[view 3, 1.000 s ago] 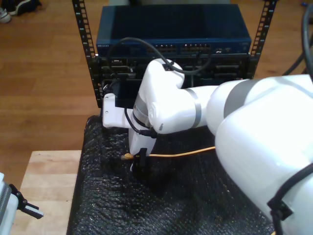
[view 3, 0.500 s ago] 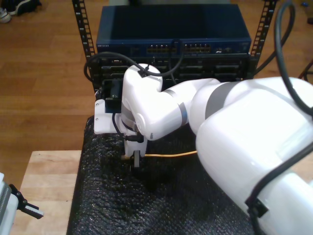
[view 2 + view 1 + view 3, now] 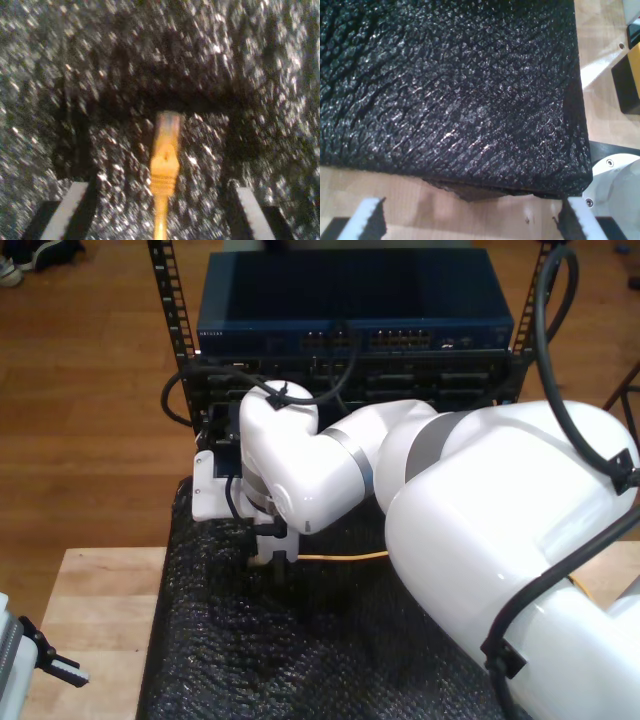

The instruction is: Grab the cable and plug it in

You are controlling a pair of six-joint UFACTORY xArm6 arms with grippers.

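The yellow-orange cable (image 3: 340,557) lies on the black foam mat (image 3: 330,650), running in from the exterior view's right. Its plug (image 3: 166,131) points away from the camera in the second wrist view. My second gripper (image 3: 160,212) hangs just above the mat, open, with one finger (image 3: 70,210) on each side of the cable and neither touching it. In the exterior view my second gripper (image 3: 273,566) is at the cable's plug end, below the white arm. My first gripper (image 3: 472,220) is open over the wooden table, with nothing between its fingertips (image 3: 370,217).
A rack behind the mat holds a blue network switch (image 3: 355,300) with rows of ports (image 3: 385,338) and darker units below it. Black robot cables loop over the second arm. The wooden table (image 3: 90,610) lies bare at the exterior view's left of the mat.
The second arm has swung toward the exterior view's left along the cable, bringing its gripper to the plug end. The cable has stayed on the mat.
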